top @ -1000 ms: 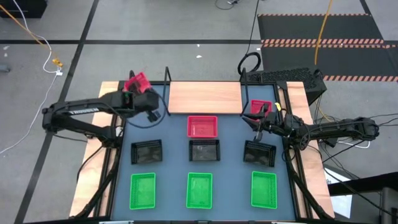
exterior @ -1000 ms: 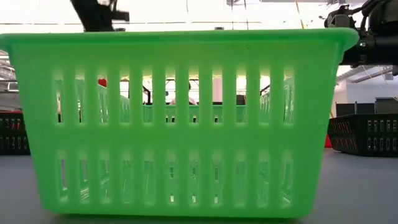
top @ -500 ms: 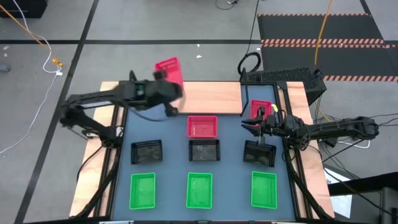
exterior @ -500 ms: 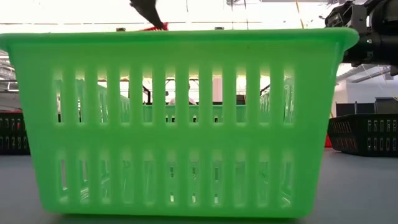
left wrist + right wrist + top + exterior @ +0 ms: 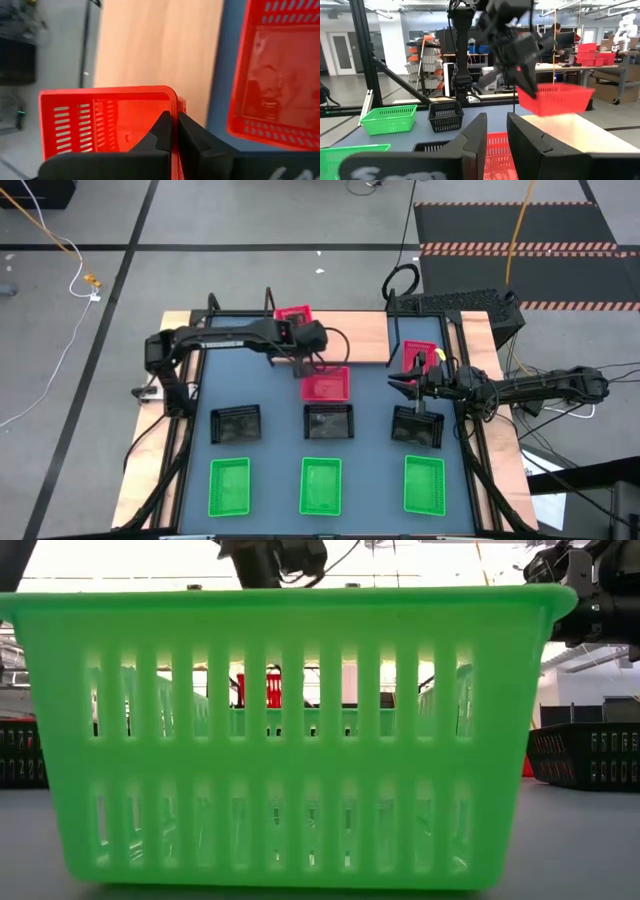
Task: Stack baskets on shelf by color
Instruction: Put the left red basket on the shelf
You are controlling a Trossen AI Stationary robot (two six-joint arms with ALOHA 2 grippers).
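My left gripper [image 5: 173, 131] is shut on a red basket [image 5: 293, 314] that hangs tilted over the left part of the light-wood shelf [image 5: 345, 335]. A second red basket [image 5: 325, 383] stands on the tabletop in front of the shelf. A third red basket [image 5: 420, 353] is at the shelf's right end, beside my right arm. Three black baskets [image 5: 328, 421] stand in a row, with three green baskets [image 5: 320, 485] in front of them. My right gripper [image 5: 396, 383] hovers open near the right black basket, with nothing between its fingers. My left gripper pinches one side wall of the red basket near a corner [image 5: 174, 102]. One finger [image 5: 161, 132] is inside the basket and the other outside. The fingers come slanting down from above. The basket [image 5: 555, 102] hangs tilted, clear of the shelf board.
Thin black frame posts [image 5: 270, 305] stand at the shelf's ends. In the low view the middle green basket [image 5: 290, 730] fills the picture. Bare blue-grey tabletop [image 5: 275, 395] lies between the baskets. Cables and a striped mat lie on the floor beyond the table.
My left gripper has carried the red basket from beyond the table's far left corner toward the right, over the shelf, and down. Its wrist has rolled and the basket has turned with it. The gripper stays shut on the basket.
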